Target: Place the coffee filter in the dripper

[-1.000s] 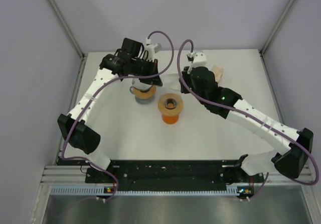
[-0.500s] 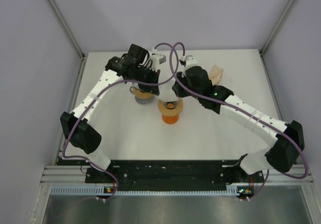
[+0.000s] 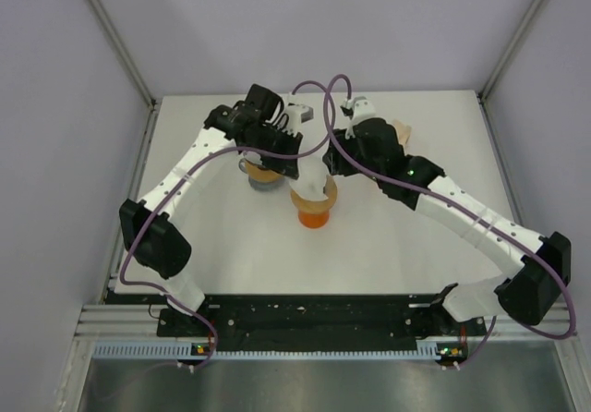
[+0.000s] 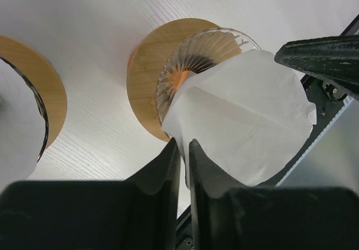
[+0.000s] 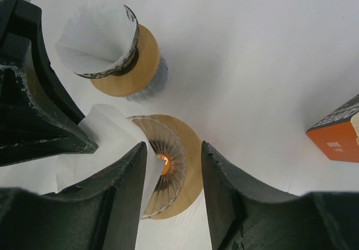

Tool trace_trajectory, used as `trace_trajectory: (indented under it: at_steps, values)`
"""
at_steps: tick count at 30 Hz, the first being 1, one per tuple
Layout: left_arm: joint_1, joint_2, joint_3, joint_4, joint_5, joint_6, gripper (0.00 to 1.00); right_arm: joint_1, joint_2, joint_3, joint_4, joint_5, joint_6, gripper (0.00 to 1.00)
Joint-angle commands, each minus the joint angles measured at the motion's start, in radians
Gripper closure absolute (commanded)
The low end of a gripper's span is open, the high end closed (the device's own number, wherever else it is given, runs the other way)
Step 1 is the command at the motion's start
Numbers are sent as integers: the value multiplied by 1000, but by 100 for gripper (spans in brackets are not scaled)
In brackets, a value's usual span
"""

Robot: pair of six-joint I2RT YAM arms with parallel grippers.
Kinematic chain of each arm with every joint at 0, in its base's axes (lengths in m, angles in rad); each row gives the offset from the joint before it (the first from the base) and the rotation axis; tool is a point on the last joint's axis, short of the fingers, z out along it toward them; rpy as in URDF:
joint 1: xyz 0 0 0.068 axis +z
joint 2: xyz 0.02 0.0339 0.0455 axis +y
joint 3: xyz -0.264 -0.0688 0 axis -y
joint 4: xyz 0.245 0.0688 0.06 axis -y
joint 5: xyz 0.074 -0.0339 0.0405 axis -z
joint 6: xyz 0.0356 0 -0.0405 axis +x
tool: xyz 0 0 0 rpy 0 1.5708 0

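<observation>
The white coffee filter [image 4: 247, 115] hangs tilted over the dripper [image 4: 151, 76], a ribbed glass cone in a wooden collar on an orange base [image 3: 314, 214]. The filter's lower tip reaches into the cone, and most of the paper leans out over the rim. My left gripper [image 4: 184, 144] is nearly shut, with the filter's edge pinched between its fingertips. My right gripper [image 5: 174, 149] is open above the dripper [image 5: 174, 160]. Its left finger [image 5: 126, 177] rests beside the filter [image 5: 112, 132], holding nothing. In the top view both grippers meet over the filter [image 3: 312, 183].
A second dripper [image 5: 112, 48] with a wooden collar and a filter inside stands just left of the orange one, also seen from above [image 3: 263, 174]. An orange box [image 5: 336, 132] lies at the back right. Both arms crowd the middle of the table [image 3: 231, 246].
Both grippers lowered over the orange dripper, bringing the filter down to it. The right gripper opened and released the filter. The left gripper's jaws eased apart slightly.
</observation>
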Motion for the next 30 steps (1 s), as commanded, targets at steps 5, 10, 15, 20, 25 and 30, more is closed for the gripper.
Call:
trace_trajectory:
  at_steps: [5,10,15,20,25,30]
  values:
    - [-9,-6,60,23,-32,36,58,-5,-65,71,3,-139,-111,57]
    - [-2,-24,78,18,-14,39,42,-3,-54,88,-1,-261,-123,71]
    - [47,-40,138,10,-46,12,33,15,27,151,-75,-298,-129,93]
    - [112,-97,66,95,-28,-79,32,50,133,240,-184,-257,-135,100]
    - [161,-118,-50,170,76,-189,35,96,237,310,-271,-177,-149,100]
    - [167,-120,-154,243,161,-271,37,107,348,399,-391,-73,-143,100]
